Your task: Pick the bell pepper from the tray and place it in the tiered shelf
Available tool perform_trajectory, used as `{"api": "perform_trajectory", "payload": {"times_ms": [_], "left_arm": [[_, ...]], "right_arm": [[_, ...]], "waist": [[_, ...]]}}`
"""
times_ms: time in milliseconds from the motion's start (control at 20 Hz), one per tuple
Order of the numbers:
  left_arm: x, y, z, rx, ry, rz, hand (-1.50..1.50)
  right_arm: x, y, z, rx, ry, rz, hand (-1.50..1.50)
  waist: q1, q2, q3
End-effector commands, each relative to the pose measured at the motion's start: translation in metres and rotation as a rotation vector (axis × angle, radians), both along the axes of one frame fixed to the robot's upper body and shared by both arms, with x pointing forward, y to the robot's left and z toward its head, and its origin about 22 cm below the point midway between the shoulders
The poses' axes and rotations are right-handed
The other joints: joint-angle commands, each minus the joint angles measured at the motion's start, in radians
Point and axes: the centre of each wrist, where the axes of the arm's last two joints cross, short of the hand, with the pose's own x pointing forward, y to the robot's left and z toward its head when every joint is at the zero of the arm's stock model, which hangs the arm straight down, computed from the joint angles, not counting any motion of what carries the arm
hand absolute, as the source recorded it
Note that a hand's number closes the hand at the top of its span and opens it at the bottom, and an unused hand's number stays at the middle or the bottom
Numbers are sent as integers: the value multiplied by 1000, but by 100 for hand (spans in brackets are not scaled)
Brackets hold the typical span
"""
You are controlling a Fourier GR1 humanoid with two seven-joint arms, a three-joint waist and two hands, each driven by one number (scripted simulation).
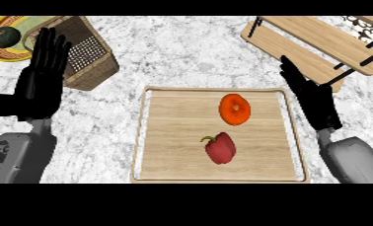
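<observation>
Tray (218, 178) of light wood with a raised rim lies on the marble counter (182, 52), low in the middle of the head view. Red bell pepper (220, 148) lies on the tray's floor, slightly right of centre, green stem toward the left. An orange round fruit or vegetable (235, 108) lies on the same tray, farther from the robot and apart from the pepper.

The tiered shelf (313, 42), of pale wooden boards on black supports, stands at the upper right corner. A wicker basket (91, 59) stands at the upper left, with a patterned plate (18, 37) partly showing beyond it.

The left hand (40, 79) shows at the left edge, fingers straight and pointing up, holding nothing. The right hand (313, 96) is over the tray's right rim, between tray and shelf, fingers extended, holding nothing; it is apart from the pepper.
</observation>
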Motion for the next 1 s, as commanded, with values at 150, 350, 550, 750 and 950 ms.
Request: {"api": "perform_trajectory", "payload": {"times_ms": [150,350,550,750,950], "left_arm": [[-33,19,-76,39,443,62,0],[-58,25,-103,36,670,38,0],[-63,18,-98,33,700,-22,0],[-66,8,-101,22,708,24,0],[-76,26,-99,30,745,3,0]], "right_arm": [[6,-8,75,-5,-423,137,150],[5,-63,78,-410,-392,-29,150],[-11,-53,38,-144,-369,48,-150],[-24,-59,55,-167,-395,260,-150],[-40,-50,67,-221,-340,402,-150]], "waist": [[-14,-35,16],[-22,-24,13],[2,-25,18],[-12,-29,16],[-2,-34,14]]}}
